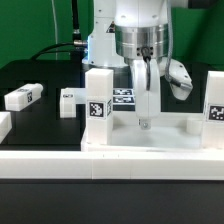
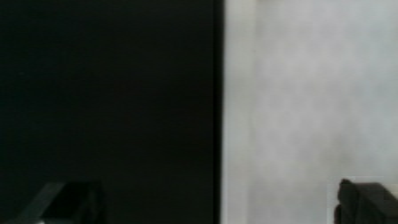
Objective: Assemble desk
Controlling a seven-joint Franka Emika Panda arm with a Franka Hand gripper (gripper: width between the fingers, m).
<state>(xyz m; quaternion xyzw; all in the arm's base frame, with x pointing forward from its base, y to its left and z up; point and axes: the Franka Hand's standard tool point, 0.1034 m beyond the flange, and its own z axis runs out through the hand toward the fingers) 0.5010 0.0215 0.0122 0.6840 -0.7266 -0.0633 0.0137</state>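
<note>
The desk top (image 1: 170, 138), a white tray, lies at the front of the black table. One tagged white leg (image 1: 97, 95) stands upright at its corner on the exterior view's left. A second leg (image 1: 214, 100) stands upright at the corner on the right. Another leg (image 1: 22, 97) lies loose on the table at the left. My gripper (image 1: 146, 120) points straight down between the two upright legs, just over the top's back edge. In the wrist view the gripper (image 2: 214, 205) is open with nothing between its dark fingertips (image 2: 370, 200). Below them a white surface (image 2: 311, 100) meets black table.
The marker board (image 1: 122, 97) lies flat behind the gripper. A small white tagged piece (image 1: 68, 97) sits left of the upright leg. Another white piece (image 1: 3, 125) is cut off at the left edge. A long low white rail (image 1: 60, 165) runs along the front.
</note>
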